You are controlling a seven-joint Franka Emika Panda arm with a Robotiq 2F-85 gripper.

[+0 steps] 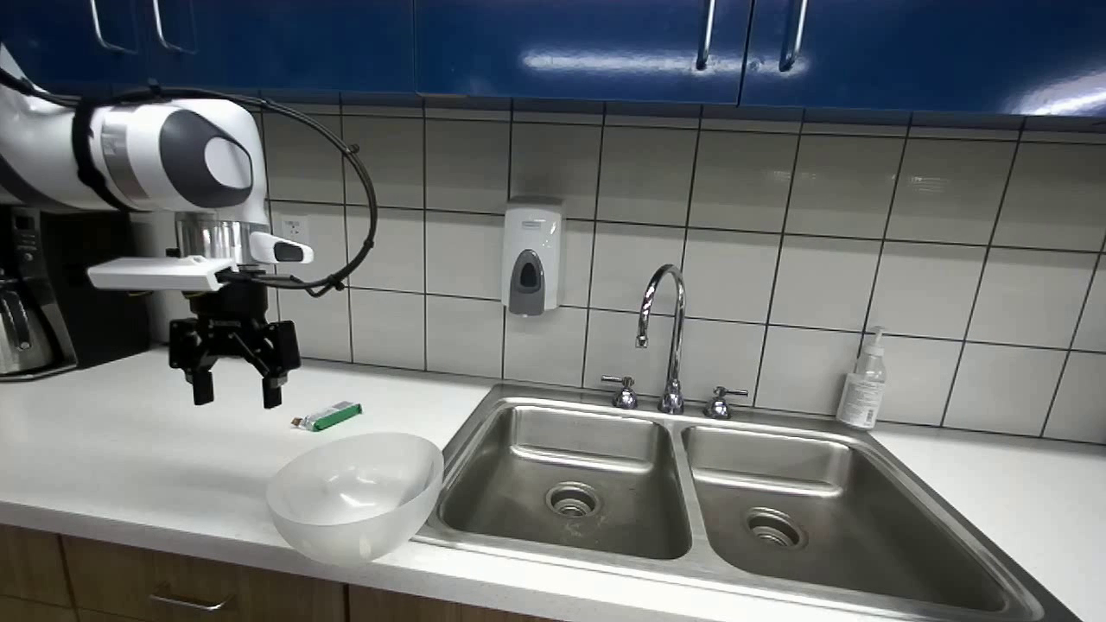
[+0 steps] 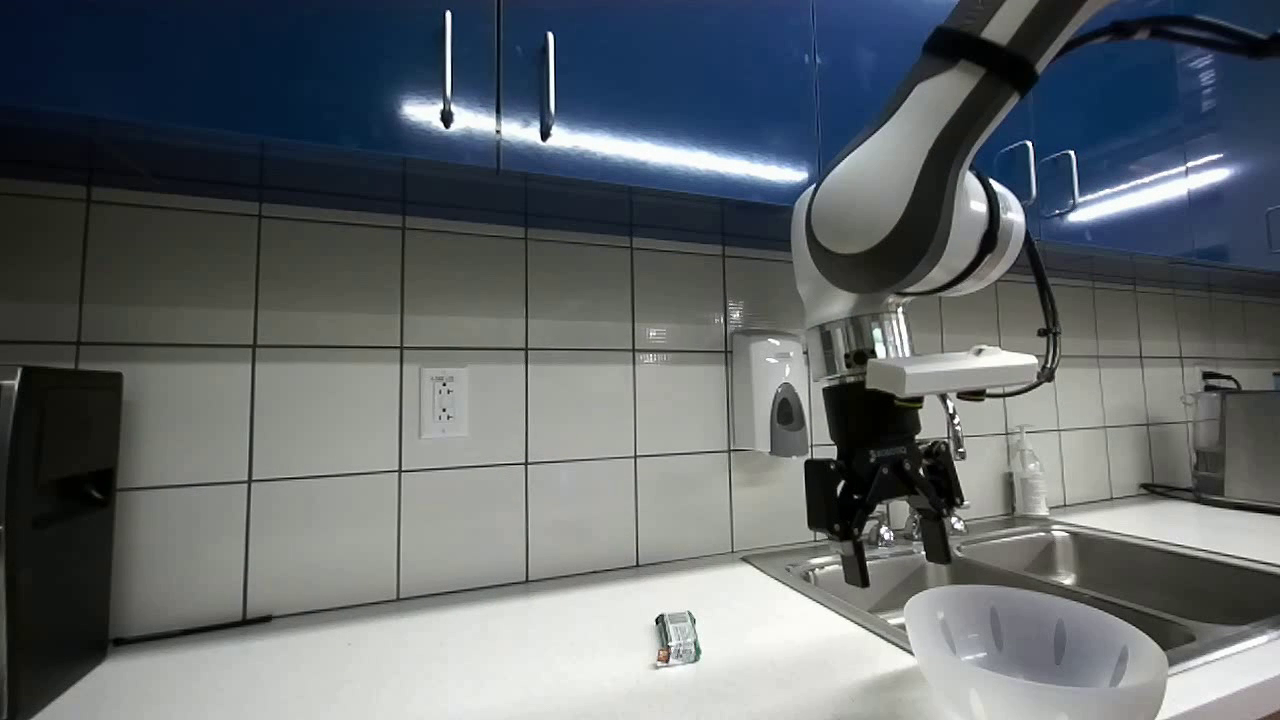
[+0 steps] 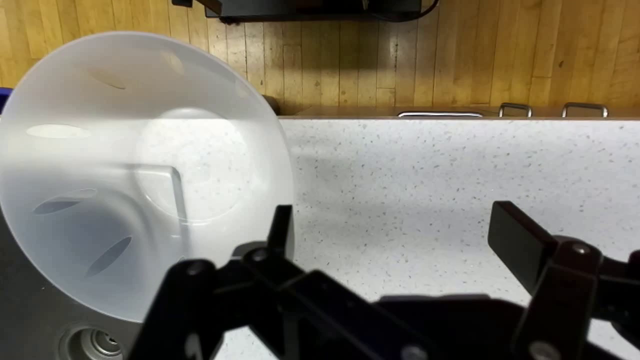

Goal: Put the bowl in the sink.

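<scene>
Hand [image 3: 391, 225], nearest in the wrist view: spread wide, nothing between its fingers [image 3: 281, 227]. Here the 9 o'clock one overlaps the rim of the bowl [image 3: 142, 175], although both exterior views show the hand higher and apart, towards the bowl's 10 o'clock. Lowered straight from here, that finger could strike the rim before the hand straddles the wall, tipping or shoving the bowl.

Bowl: upright, translucent, outside the sink [image 3: 30, 297], which lies towards its 7 o'clock in the wrist view. The smooth, flaring wall may slide out of a shallow pinch. The base seems to overlap the sink's rim; if so, the footing is uneven and rocking is likely, but true contact cannot be told.

Counter [image 3: 380, 175]: carries the bowl close to its front edge, with the bowl's 12 o'clock side appearing to overhang.

Sink: at the bowl's 3 o'clock in an exterior view, with a divider [image 1: 691, 497] between two basins. Released off-centre, so broad a bowl could lodge on that ridge or on the outer rim.

Floor [image 3: 400, 65]: visible at 12 o'clock beyond the counter in the wrist view; a shove in that direction would likely send the bowl over the edge.
</scene>
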